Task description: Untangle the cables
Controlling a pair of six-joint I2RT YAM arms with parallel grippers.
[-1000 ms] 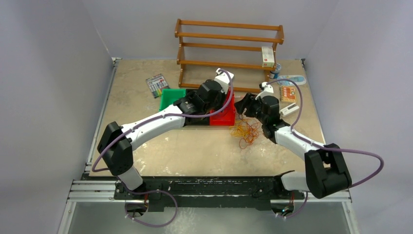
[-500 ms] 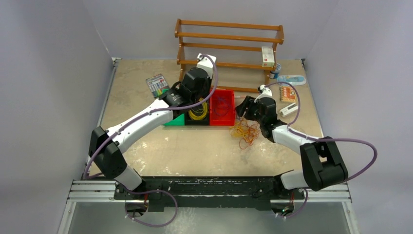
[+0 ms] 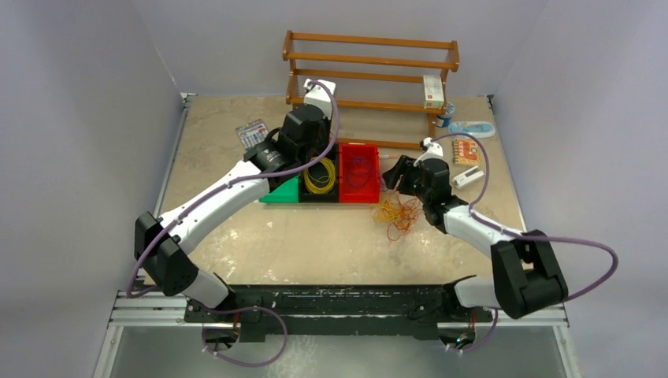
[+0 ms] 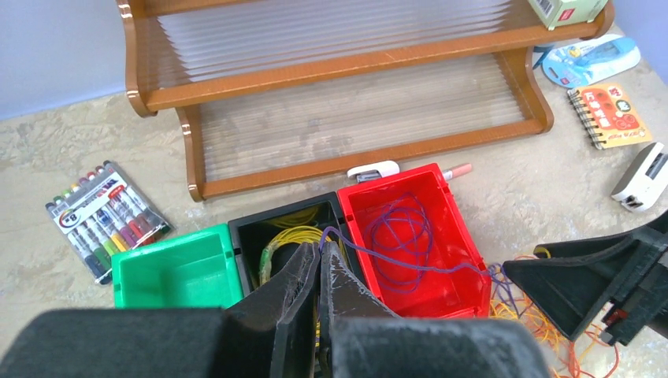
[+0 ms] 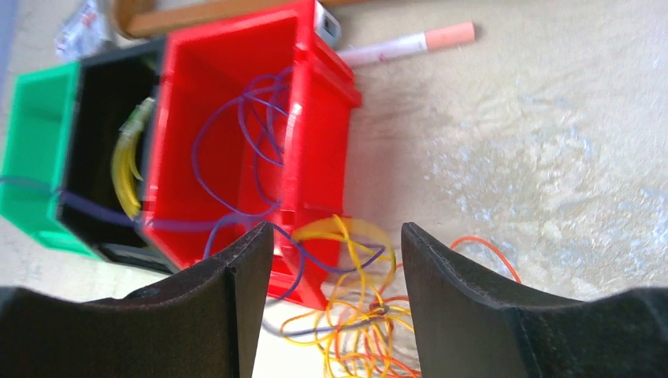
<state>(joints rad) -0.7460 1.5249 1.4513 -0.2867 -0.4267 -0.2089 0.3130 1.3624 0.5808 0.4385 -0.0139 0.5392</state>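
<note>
A tangle of orange and yellow cables lies on the table just right of the red bin. My left gripper hangs above the black bin and is shut on a purple cable. That strand runs taut across the red bin to the tangle. More purple loops lie in the red bin, and yellow cables lie in the black bin. My right gripper is open just above the tangle, with purple and yellow strands between its fingers.
An empty green bin adjoins the black one. A wooden rack stands behind the bins with a small box on it. A marker pack lies at the left. A notebook and a white tape dispenser lie at the right.
My left arm has swung left and away from over the red bin to above the black bin, drawing the purple strand with it. The right gripper stayed open by the tangle.
</note>
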